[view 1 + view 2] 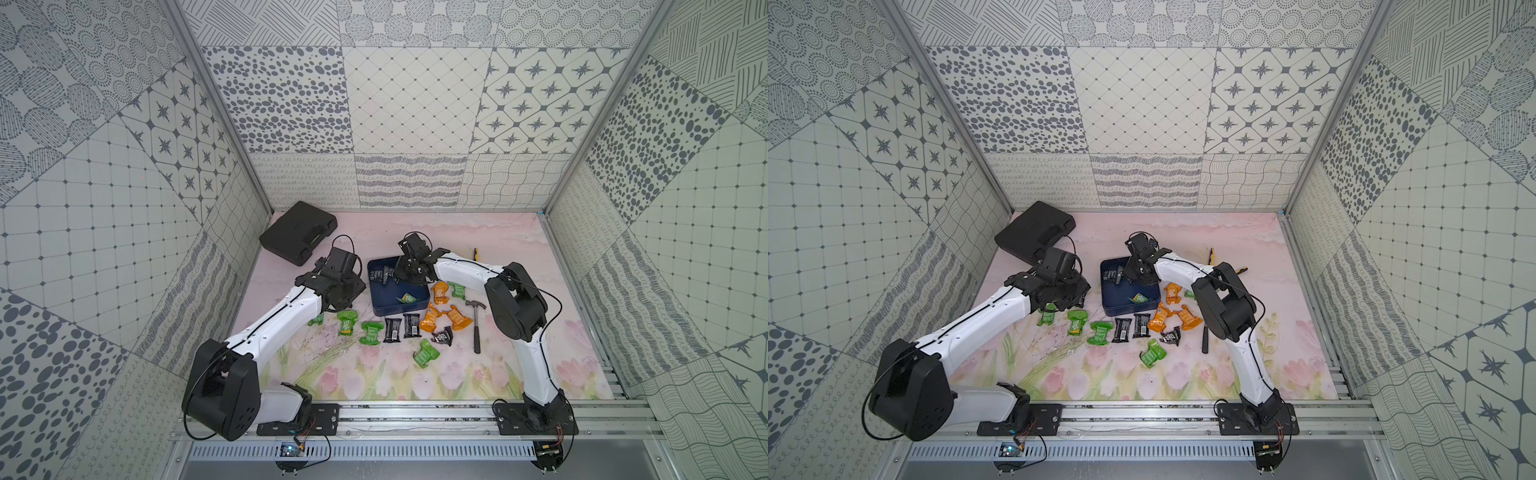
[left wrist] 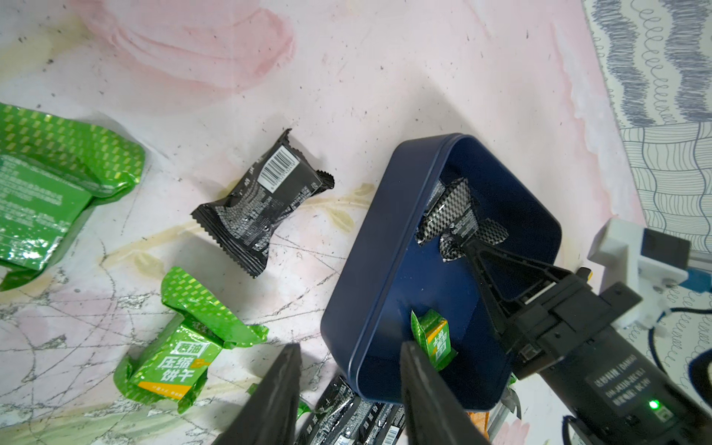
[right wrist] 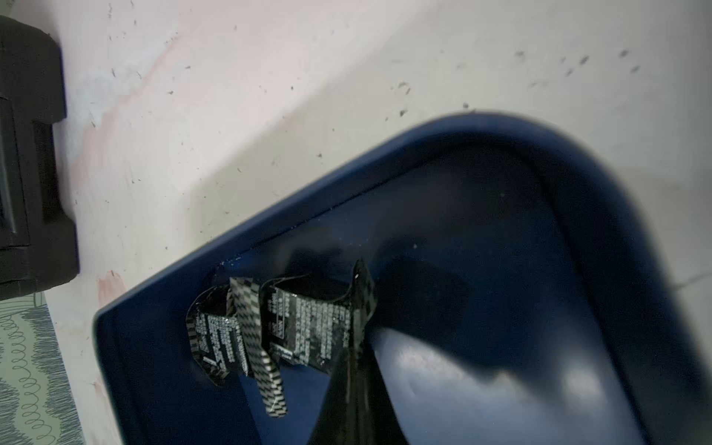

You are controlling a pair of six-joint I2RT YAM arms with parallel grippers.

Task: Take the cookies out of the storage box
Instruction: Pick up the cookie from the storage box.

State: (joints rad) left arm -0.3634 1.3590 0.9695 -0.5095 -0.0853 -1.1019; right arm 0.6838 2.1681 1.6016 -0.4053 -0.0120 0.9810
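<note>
Far left, at the back: black case point(image 1: 297, 237), shut, lying flat on the bench point(image 1: 365, 378).

Next, my left jaws: about half open, nothing between them, low beside the left wall of the storage box point(image 1: 384, 296). In the left wrist view my fingers point(image 2: 275, 389) frame the box's near corner; I cannot tell if one touches the wall.

In front of my left arm, cookies point(image 1: 370, 332) lie loose on the bench. There are three green packets point(image 1: 346, 322) in a row, one of them half under my wrist, then two black bars point(image 1: 391, 330) side by side.

Centre: the storage box, navy, flat on the bench. A black packet point(image 3: 308, 327) sits at its far left wall, with a second black one point(image 3: 215, 335) touching it. A small green-and-orange packet point(image 2: 433, 339) sits tilted by the near wall.

My right jaws come into the box from the right and are closed tight on the crinkled edge of the black packet, which sits low inside the box. I cannot tell if it is off the floor.

Right of the box there are more cookies on the bench:
- three orange packets point(image 1: 439, 292)
- a green one point(image 1: 458, 289) beside my right forearm
- a crumpled black one point(image 1: 442, 334)
- a green one point(image 1: 426, 353) nearest the front

Then the hammer point(image 1: 476, 332), head toward the back. The yellow-handled pliers point(image 1: 476, 252) are behind my right forearm, mostly hidden.
</note>
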